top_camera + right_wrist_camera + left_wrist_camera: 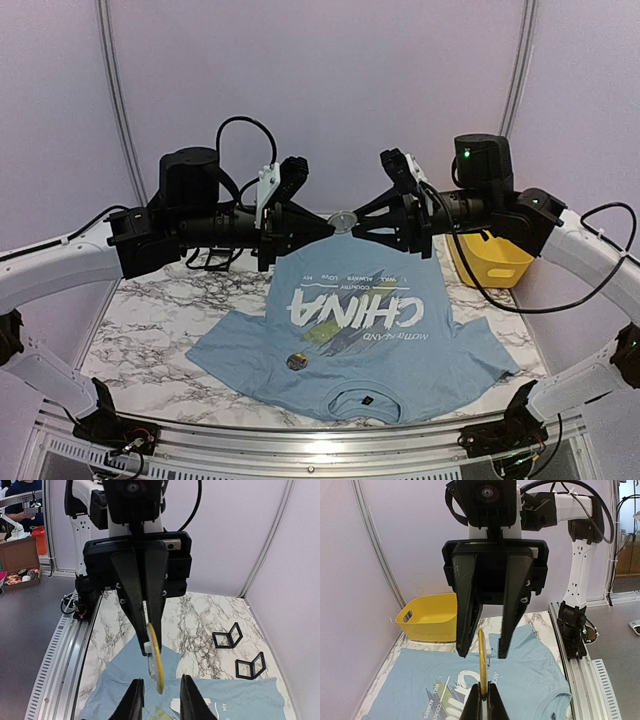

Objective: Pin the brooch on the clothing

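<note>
The light blue T-shirt [400, 350] with white "CHINA" lettering lies flat on the marble table; it also shows in the left wrist view [535, 680] and the right wrist view [115, 675]. Both arms are raised above its far edge, tips facing each other. My left gripper [325, 228] [483, 690] is shut on the rim of a round gold-edged brooch [342, 219] [482, 655] [156, 660], held edge-on in the air. My right gripper [360, 222] [159, 687] is open, its fingers [467, 605] on either side of the brooch without touching it.
A second small round badge [296, 361] lies on the shirt near the collar. A yellow bin [490, 262] [427, 617] stands at the back right of the table. Two black frame stands [226, 636] sit on the marble at the far left.
</note>
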### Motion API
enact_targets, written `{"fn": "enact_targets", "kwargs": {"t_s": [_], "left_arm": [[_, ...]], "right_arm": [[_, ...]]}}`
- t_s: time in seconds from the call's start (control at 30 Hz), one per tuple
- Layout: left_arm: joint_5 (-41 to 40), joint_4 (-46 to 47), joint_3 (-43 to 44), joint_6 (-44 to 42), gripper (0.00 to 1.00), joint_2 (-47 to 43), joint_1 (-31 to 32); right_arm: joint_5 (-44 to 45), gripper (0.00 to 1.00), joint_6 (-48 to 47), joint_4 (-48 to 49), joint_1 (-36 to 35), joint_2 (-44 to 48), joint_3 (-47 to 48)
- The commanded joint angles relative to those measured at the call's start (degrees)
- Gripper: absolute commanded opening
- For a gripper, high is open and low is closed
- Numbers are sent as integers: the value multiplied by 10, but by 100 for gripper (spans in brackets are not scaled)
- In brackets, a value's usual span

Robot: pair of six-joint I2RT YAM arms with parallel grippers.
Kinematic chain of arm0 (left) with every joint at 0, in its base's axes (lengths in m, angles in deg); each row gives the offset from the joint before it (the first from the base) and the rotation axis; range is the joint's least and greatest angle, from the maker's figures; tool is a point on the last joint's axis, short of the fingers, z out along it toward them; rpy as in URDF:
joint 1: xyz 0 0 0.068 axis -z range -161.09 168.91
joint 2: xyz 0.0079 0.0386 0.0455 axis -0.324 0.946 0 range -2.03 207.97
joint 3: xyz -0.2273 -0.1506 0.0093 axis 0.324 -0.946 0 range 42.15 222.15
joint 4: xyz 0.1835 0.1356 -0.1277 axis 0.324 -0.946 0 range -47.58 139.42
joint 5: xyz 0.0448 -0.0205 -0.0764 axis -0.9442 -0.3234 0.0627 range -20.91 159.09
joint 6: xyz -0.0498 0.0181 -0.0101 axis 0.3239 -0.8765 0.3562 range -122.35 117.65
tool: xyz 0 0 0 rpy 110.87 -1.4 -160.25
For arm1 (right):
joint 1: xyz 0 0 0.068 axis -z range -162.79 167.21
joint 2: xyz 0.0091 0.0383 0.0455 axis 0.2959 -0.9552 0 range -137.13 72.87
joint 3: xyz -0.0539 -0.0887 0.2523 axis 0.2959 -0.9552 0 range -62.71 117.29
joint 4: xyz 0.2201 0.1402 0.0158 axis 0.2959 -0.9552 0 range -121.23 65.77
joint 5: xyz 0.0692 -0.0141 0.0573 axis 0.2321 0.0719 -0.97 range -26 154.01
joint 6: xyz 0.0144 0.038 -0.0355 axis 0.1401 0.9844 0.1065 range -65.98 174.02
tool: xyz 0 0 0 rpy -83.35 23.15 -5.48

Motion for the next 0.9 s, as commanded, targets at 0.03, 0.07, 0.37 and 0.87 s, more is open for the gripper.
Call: {"fn": "enact_targets", "kwargs": {"t_s": [0.03, 0.07, 0.37, 0.87], "left_arm": [[12, -7, 18, 8, 0, -17, 0], [12, -8, 18, 7, 0, -16, 0], [13, -14, 24, 5, 0, -9, 0], [-3, 110, -10, 64, 34, -16, 1]], "right_arm": [[3, 18, 31, 29, 4, -16, 33], [1, 18, 34, 33, 4, -16, 32], [6, 0, 38, 37, 4, -19, 27], [9, 0, 164, 248, -11, 9, -70]]}}
